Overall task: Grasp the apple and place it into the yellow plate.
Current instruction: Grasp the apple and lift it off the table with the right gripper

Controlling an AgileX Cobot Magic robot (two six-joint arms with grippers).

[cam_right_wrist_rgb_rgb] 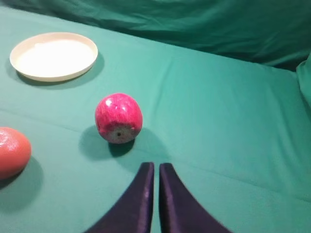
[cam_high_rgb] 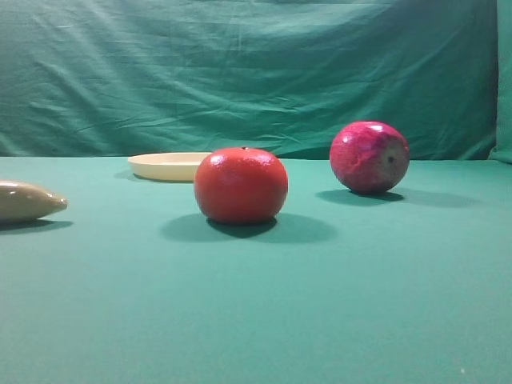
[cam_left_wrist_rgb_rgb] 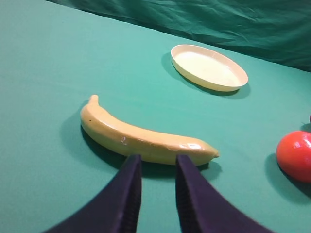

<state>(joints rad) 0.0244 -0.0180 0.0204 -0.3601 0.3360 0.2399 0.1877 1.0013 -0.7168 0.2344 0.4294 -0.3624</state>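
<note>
The apple (cam_high_rgb: 370, 157) is magenta-pink with pale streaks and lies on the green cloth at the right; its beige dimpled end faces the camera. In the right wrist view the apple (cam_right_wrist_rgb_rgb: 118, 118) lies just ahead and to the left of my right gripper (cam_right_wrist_rgb_rgb: 156, 167), whose fingers are nearly together and empty. The yellow plate (cam_high_rgb: 168, 166) is empty at the back left; it also shows in the right wrist view (cam_right_wrist_rgb_rgb: 53, 56) and the left wrist view (cam_left_wrist_rgb_rgb: 209, 68). My left gripper (cam_left_wrist_rgb_rgb: 156, 162) is slightly open and empty, just short of a banana. Neither gripper shows in the exterior view.
An orange-red fruit (cam_high_rgb: 241, 185) sits in the middle, between plate and apple, and shows in both wrist views (cam_right_wrist_rgb_rgb: 12, 151) (cam_left_wrist_rgb_rgb: 295, 155). A banana (cam_left_wrist_rgb_rgb: 141, 138) lies in front of the left gripper; its tip (cam_high_rgb: 28, 200) shows at the left. A green curtain (cam_high_rgb: 256, 72) closes the back.
</note>
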